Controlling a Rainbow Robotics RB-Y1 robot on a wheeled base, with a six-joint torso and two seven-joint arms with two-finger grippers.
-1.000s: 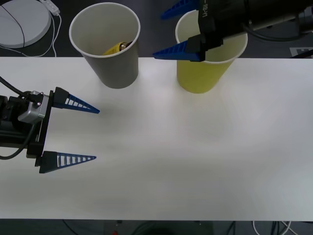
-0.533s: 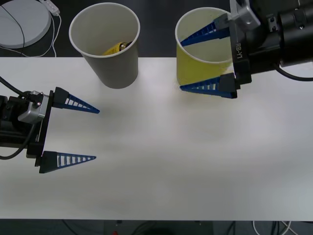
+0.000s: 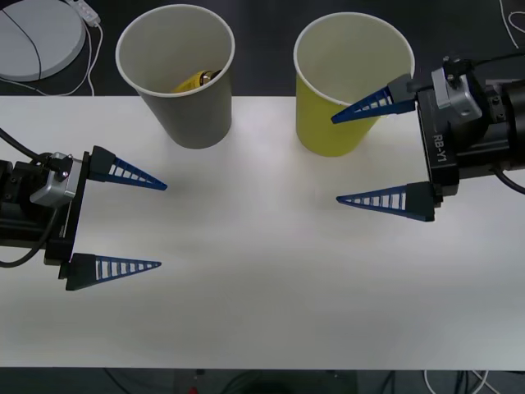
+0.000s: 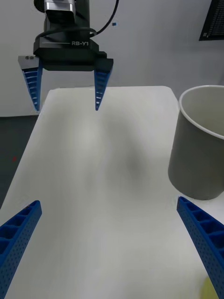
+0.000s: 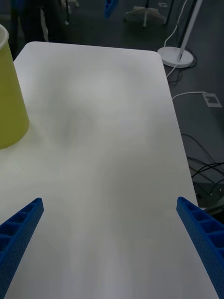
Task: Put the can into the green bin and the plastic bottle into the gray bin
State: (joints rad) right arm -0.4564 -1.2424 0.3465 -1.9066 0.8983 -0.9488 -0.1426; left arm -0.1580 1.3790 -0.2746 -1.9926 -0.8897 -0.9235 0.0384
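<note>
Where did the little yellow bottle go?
In the front view, the plastic bottle lies inside the gray bin, at the table's far edge on the robot's left, beside the green bin.

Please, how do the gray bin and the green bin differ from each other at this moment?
The gray bin is olive-gray and stands on the robot's left side; the green bin is yellow-green and stands to its right. The gray bin holds the plastic bottle, leaning inside; in the green bin I see nothing from the front view. One finger of the open right gripper crosses the green bin's front; nothing crosses the gray bin. Both are upright, tapering, white-rimmed cups.
</note>
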